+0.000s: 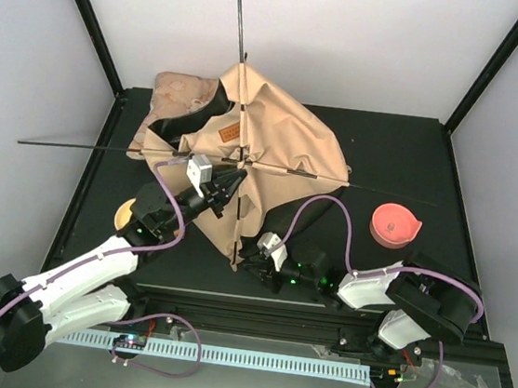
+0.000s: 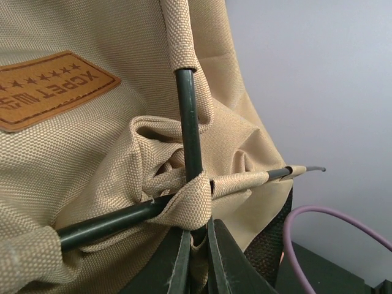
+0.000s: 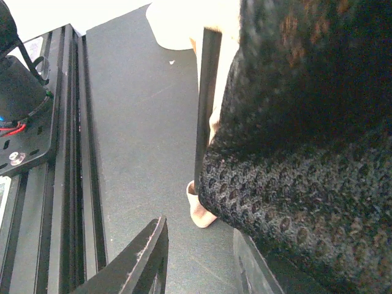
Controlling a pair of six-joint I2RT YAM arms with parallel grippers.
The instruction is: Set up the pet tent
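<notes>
While left gripper point(image 2: 197, 233) is clenched on the tan webbing loop point(image 2: 190, 205) where the two poles point(image 2: 190, 122) cross, right gripper point(image 3: 201, 236) stands parted with nothing between the jaws. Black mesh lining point(image 3: 306, 153) drapes over one of its fingers, and the pole foot point(image 3: 199, 211) sits just ahead at 12, ungripped.

Outward: pet tent point(image 1: 284, 141) is mid-table point(image 1: 386, 143), canvas slack and creased, label point(image 1: 230, 135) facing up. Poles are sleeved and crossed, with ends poking past the canvas at 12 and 9. Cushion point(image 1: 179, 91) is at 11, partly under the tent. Pink bowl point(image 1: 394, 225) is at 3, well apart.

My read: frame is in but not tensioned. Left to do: seat the corners and stand it up.
</notes>
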